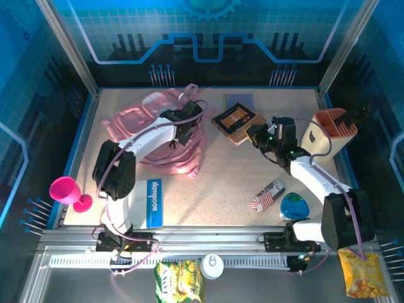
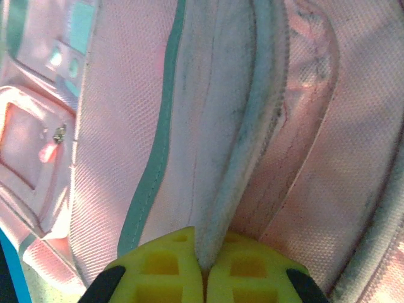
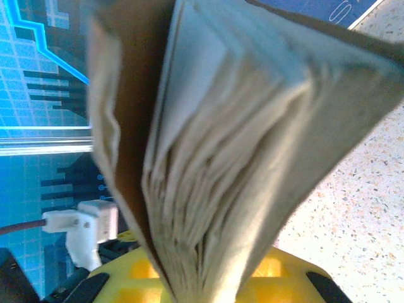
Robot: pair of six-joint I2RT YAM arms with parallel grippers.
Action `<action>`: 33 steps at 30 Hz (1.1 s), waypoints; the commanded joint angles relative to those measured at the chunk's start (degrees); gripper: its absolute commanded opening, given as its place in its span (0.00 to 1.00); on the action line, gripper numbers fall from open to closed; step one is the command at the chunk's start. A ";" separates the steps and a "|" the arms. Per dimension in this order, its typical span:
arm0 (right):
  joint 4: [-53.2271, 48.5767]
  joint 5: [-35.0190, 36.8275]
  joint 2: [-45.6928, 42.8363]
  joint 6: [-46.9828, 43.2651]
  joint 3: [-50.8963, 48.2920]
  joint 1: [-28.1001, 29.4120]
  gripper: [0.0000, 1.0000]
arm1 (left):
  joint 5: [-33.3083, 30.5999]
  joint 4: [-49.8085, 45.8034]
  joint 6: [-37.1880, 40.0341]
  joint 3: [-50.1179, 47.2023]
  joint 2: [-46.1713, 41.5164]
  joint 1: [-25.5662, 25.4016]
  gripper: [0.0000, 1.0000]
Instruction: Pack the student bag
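The student bag (image 1: 142, 117), soft and pink, lies slumped at the back left of the table. My left gripper (image 1: 184, 129) sits at its right side. In the left wrist view the yellow fingers (image 2: 203, 268) are shut on a pale padded fold of the bag (image 2: 233, 189), with a teal trim strip beside it. My right gripper (image 1: 255, 136) is shut on the near corner of a brown-covered book (image 1: 237, 121), right of the bag. The right wrist view has that book (image 3: 221, 158) fanned open above the yellow fingers (image 3: 208, 290), its pages splayed.
A blue-grey notebook (image 1: 240, 101) lies behind the book. A beige-and-orange pen holder (image 1: 331, 132) stands at the right. A flag-print can (image 1: 268, 196), a blue-green round object (image 1: 294, 206), a blue booklet (image 1: 153, 202) and a pink goblet (image 1: 66, 191) sit nearer the front. Snack packets (image 1: 179, 281) lie off the table.
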 commanded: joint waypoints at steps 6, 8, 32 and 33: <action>-0.56 -1.11 -3.19 -4.82 1.36 -0.69 0.04 | 0.70 6.22 -5.31 0.79 -10.53 1.07 0.00; -2.41 -2.03 -2.86 -6.27 2.60 -0.02 0.04 | 2.13 8.05 -6.40 0.68 -12.42 1.14 0.00; 6.96 1.55 21.49 2.14 18.05 18.18 0.04 | 11.40 13.88 -12.74 5.86 -15.17 1.20 0.00; 6.93 2.81 23.36 2.72 19.31 18.82 0.05 | 11.48 13.98 -12.98 5.95 -15.25 1.15 0.00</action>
